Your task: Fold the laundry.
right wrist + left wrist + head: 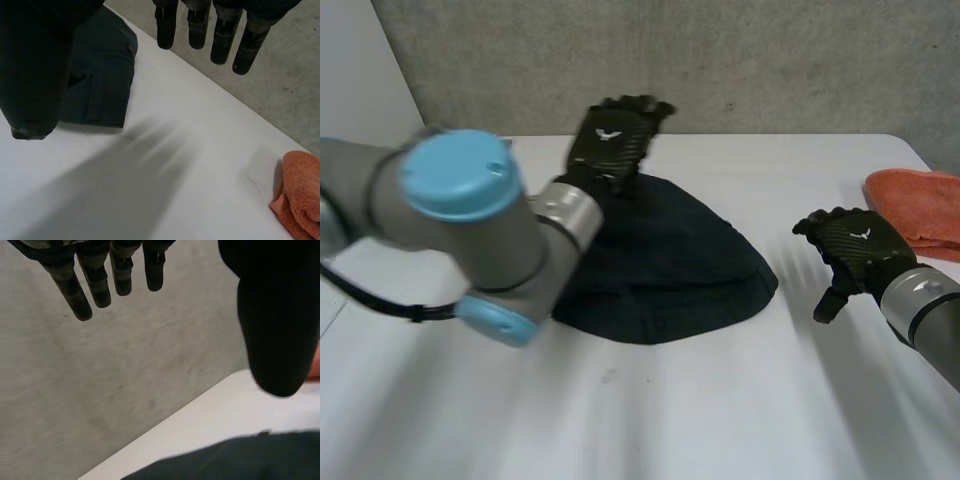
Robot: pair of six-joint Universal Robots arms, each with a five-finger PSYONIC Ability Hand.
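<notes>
A dark navy garment [670, 260] lies folded in a rounded heap in the middle of the white table [720, 410]. My left hand [612, 140] hovers over the garment's far edge, open, with straight fingers [100, 285] and nothing in them; the garment's edge [240, 460] lies below its palm. My right hand [855, 245] hangs open above bare table to the right of the garment, not touching it. Its fingers [222, 35] are straight and empty, and the garment [100, 75] lies beside its thumb.
An orange towel [920, 205] lies bunched at the table's right edge, past my right hand, and it is also seen in the right wrist view [300, 195]. A grey wall runs behind the table's far edge. My left arm crosses the table's left half.
</notes>
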